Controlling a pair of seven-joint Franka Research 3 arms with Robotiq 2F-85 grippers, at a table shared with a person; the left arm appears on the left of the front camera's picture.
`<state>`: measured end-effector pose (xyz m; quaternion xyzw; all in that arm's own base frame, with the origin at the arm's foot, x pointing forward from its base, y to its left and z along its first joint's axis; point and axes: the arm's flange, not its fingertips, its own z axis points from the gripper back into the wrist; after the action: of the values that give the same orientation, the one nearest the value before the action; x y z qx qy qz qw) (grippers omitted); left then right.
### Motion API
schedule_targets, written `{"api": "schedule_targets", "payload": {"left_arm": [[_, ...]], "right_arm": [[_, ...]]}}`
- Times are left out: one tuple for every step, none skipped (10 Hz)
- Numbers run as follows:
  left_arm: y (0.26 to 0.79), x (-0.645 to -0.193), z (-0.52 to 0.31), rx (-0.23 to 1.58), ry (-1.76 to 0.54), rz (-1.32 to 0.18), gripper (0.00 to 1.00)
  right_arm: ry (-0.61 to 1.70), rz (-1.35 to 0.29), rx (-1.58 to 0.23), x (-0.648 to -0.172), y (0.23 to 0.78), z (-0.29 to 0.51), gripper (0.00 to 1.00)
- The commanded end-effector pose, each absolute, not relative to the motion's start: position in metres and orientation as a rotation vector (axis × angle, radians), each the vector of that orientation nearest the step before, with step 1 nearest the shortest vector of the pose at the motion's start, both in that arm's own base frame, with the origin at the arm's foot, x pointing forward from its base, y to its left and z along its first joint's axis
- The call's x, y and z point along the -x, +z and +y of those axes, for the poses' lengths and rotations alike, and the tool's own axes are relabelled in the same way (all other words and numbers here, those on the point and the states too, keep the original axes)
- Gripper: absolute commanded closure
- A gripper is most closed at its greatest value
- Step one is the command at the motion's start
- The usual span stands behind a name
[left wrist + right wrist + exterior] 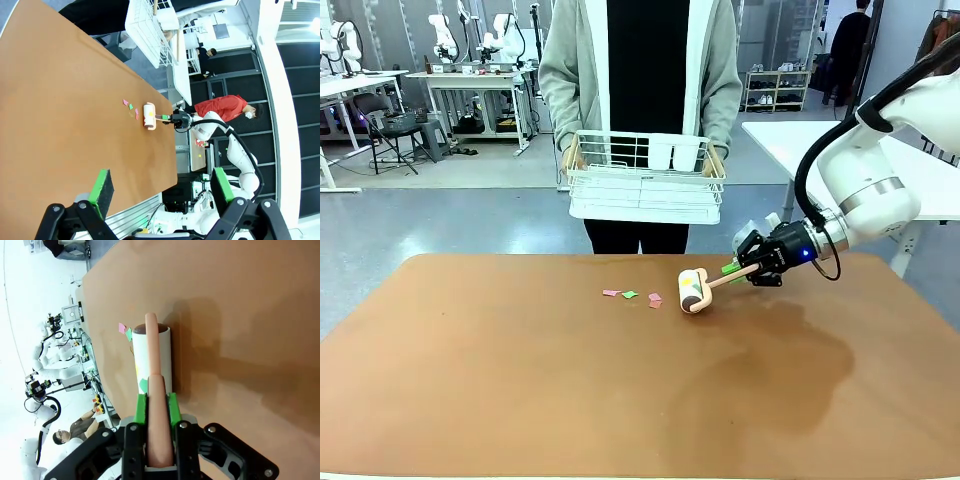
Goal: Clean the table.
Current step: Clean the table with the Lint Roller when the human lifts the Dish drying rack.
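Table [520, 400] top spreads reddish-brown up front; paper scraps [630, 295] lie toward its far middle, lint roller [694, 291] just right of them.
Left gripper [161, 186] hangs with jaws spread, empty. Right gripper [745, 268] clamps the roller's handle; best, I judge, to keep the drum flat and pressed, rolling left over every scrap.
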<state>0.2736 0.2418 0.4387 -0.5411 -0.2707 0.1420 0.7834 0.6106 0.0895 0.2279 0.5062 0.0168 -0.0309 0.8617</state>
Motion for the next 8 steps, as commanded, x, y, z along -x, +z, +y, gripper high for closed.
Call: {"api": "schedule_targets", "payload": {"left_arm": [[0.440, -0.274, 0.246, 1.188, 0.285, -0.617, 0.00], [0.440, -0.274, 0.246, 1.188, 0.285, -0.617, 0.00], [0.440, -0.274, 0.246, 1.188, 0.285, -0.617, 0.00], [0.440, -0.274, 0.246, 1.188, 0.285, -0.617, 0.00], [0.440, -0.274, 0.246, 1.188, 0.285, -0.617, 0.00], [0.440, -0.274, 0.246, 1.188, 0.285, -0.617, 0.00], [0.440, -0.274, 0.246, 1.188, 0.285, -0.617, 0.00], [0.440, -0.274, 0.246, 1.188, 0.285, -0.617, 0.00]], "right_arm": [[-0.069, 0.074, -0.997, -0.616, 0.219, 0.100, 0.79], [-0.055, 0.080, -1.000, -0.615, 0.219, 0.108, 0.79], [-0.038, 0.097, -0.995, -0.613, 0.218, 0.122, 0.79], [-0.052, 0.131, -1.029, -0.613, 0.217, 0.141, 0.79], [-0.084, 0.133, -0.957, -0.613, 0.213, 0.166, 0.79], [-0.114, 0.138, -0.945, -0.608, 0.206, 0.202, 0.79], [-0.107, 0.149, -0.939, -0.602, 0.199, 0.235, 0.79], [-0.068, 0.182, -0.951, -0.597, 0.195, 0.266, 0.79]]}}
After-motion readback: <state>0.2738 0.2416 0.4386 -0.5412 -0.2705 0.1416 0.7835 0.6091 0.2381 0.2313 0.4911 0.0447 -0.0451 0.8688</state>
